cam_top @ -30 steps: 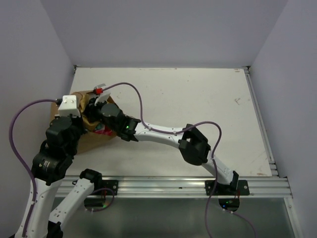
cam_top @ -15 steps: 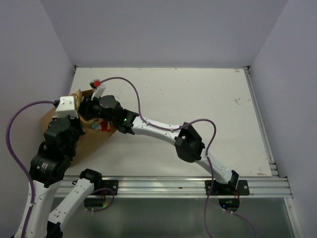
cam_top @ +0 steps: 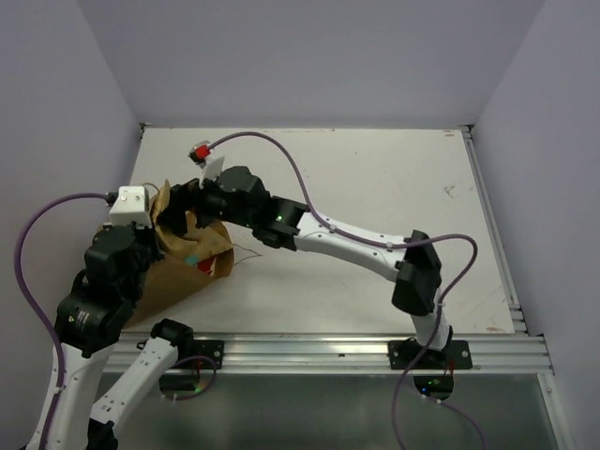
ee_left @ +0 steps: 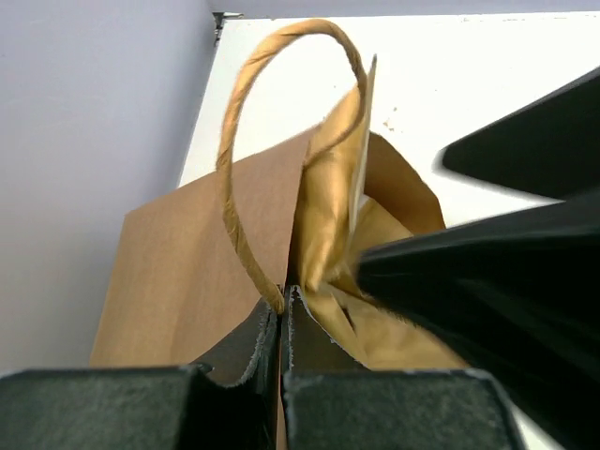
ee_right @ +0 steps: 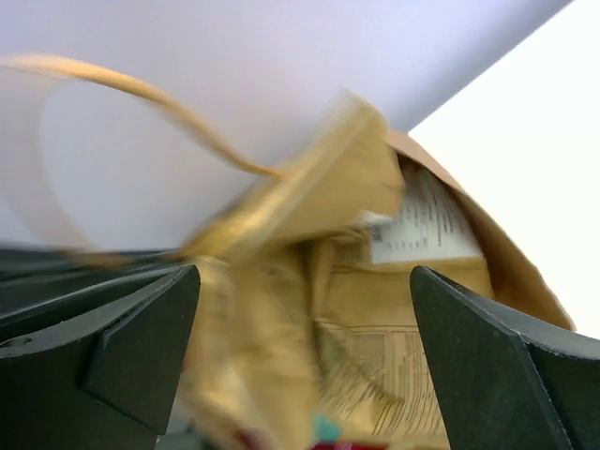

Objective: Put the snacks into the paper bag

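The brown paper bag [cam_top: 178,267] lies tilted at the table's left edge, mouth toward the right. My left gripper [cam_top: 156,223] is shut on the bag's rim [ee_left: 187,281], right at the foot of a twine handle [ee_left: 239,159]. My right gripper [cam_top: 185,201] hovers at the mouth, open, and its fingers [ee_right: 506,356] stand wide apart. Loose between them, inside the bag, lies the tan packet [ee_right: 403,347] with its white label [ee_right: 422,225]. A red and teal packet edge [cam_top: 201,262] peeks out at the mouth. The other snacks are hidden.
The purple left wall [cam_top: 66,141] stands close behind the bag. My right arm [cam_top: 356,248] reaches diagonally across the table from its base at the near right. A metal rail [cam_top: 328,352] runs along the near edge.
My right gripper has opened, then drawn back up and to the right. The bag's mouth has swung toward the right with it.
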`<state>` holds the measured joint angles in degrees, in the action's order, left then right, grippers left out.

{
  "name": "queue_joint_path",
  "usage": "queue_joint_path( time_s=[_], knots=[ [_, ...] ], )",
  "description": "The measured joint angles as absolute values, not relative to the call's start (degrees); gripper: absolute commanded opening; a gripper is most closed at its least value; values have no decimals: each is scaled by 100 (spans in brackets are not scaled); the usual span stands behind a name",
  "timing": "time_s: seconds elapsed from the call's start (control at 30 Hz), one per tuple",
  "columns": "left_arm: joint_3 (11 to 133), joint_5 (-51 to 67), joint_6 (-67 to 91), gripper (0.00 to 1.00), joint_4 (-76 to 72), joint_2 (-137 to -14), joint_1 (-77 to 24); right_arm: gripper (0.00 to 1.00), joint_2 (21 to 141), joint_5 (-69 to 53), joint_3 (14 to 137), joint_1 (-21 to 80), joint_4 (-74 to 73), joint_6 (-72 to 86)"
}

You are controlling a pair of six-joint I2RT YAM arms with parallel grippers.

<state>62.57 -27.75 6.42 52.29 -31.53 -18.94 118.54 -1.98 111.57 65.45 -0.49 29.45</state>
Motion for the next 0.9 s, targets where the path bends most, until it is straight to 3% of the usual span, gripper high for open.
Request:
queue_joint_path(
  time_s=[0.2,0.33,0.67,0.9],
  knots=[
    [6257,-2554,648,0,5214,-3159,-1931,99,9821,703,10066,6661,34,2307],
    [6257,-2456,646,0,5218,-3166,-1933,99,9223,961,9310,6427,386,2265],
    [6257,-2425,646,0,5207,-3166,-1933,99,11155,851,7896,5806,342,2600],
    [6265,-2425,646,0,5196,-3166,-1933,99,11354,587,7789,5800,574,2659]
  ],
)
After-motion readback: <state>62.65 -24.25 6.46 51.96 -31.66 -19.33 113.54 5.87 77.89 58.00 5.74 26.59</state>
